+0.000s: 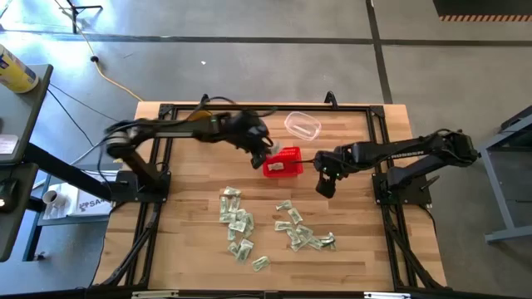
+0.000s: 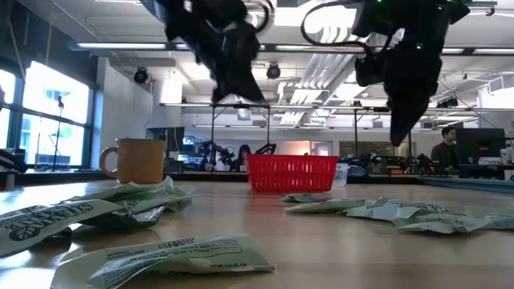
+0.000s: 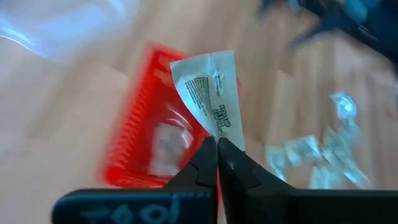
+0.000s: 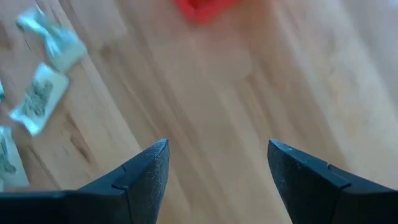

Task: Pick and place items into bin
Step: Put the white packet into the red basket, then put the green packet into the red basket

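The red basket [image 1: 283, 163] stands near the table's middle, toward the far side, with at least one pale packet [image 3: 165, 146] lying inside it. My left gripper [image 1: 259, 158] hovers just left of and above the basket [image 3: 140, 124], shut on one wrinkled green-and-white packet [image 3: 208, 93]. My right gripper [image 1: 324, 184] is open above bare wood to the basket's right, holding nothing [image 4: 217, 162]. Several more packets lie on the table in two loose clusters [image 1: 237, 226] [image 1: 303, 234] nearer the front edge. My left gripper pinches the packet by one narrow end [image 3: 217, 134] between its two fingertips [image 3: 208, 155]. The packet sticks out past the fingertips, lifted clear of the table, over the red basket's edge. Only a single packet shows in the hold.
A clear plastic container [image 1: 303, 125] lies beyond the basket near the far edge. An amber mug [image 2: 136, 160] stands at the left in the low view. Bare wood lies between the basket and the packet clusters. A person [image 2: 446, 144] sits in the room beyond.
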Controlling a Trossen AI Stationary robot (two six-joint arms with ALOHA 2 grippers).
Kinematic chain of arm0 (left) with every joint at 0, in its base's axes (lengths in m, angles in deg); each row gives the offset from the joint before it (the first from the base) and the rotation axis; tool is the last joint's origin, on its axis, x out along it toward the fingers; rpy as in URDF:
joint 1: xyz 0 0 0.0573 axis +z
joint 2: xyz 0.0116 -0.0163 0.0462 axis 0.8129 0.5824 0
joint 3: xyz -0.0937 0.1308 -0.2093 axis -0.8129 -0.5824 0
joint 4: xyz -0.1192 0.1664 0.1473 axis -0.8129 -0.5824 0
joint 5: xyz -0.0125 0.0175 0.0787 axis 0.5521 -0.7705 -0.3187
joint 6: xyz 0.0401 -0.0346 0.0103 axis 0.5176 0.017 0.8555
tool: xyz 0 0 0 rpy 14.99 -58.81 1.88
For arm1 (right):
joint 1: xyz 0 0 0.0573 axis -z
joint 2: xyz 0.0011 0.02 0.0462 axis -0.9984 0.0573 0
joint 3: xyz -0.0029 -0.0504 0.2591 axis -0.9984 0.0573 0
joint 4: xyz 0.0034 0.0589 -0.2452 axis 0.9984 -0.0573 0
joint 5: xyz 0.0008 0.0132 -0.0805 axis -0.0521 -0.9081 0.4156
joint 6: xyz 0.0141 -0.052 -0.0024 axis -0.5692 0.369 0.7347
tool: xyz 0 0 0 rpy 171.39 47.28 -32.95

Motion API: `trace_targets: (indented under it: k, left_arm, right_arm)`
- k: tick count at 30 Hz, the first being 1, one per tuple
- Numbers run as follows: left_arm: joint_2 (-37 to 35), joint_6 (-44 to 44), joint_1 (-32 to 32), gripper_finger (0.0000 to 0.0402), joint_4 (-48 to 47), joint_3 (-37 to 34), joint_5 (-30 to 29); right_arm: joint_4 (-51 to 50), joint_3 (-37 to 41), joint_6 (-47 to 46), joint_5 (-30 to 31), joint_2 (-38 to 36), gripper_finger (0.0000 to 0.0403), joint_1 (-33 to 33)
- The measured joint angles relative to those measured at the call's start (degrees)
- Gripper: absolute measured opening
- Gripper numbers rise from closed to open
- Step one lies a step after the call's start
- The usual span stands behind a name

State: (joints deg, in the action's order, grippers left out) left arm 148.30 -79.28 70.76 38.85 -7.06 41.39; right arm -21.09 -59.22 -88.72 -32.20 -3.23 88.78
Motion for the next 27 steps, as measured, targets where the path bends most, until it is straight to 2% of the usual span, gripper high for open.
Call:
trace_targets:
  k: [2, 6, 11, 15, 20, 27]
  left_arm:
    - [4.8, 0.0, -0.2, 0.0063, -0.6, 2.4, 3.1]
    - [9.9, 0.0, -0.9, 0.0124, -6.3, 6.8, 2.8]
    - [7.1, 4.0, -1.9, 0.0201, -17.3, 11.8, -2.6]
    - [3.0, 8.4, -2.9, 0.0244, -25.0, 12.7, -9.1]
    - [-0.6, 9.7, -2.9, 0.0257, -32.4, 12.6, -10.7]
    - [-3.3, 10.6, -2.9, 0.0227, -36.5, 12.6, -11.9]
  right_arm:
    - [-0.9, 0.7, -1.6, -1.5, 0.5, 0.0262, -1.1]
    - [-2.3, 1.2, -3.0, -2.4, 0.7, 0.0262, -5.9]
    - [-3.9, 1.2, -2.0, -1.5, 0.7, 0.0262, -17.1]
    - [-2.8, 1.2, -4.1, -1.5, 0.7, 0.0262, -26.8]
    - [7.6, 1.2, -6.5, -1.1, 0.9, 0.0262, -36.1]
    - [20.7, 1.1, -6.6, -2.4, 7.7, 0.0261, -41.0]
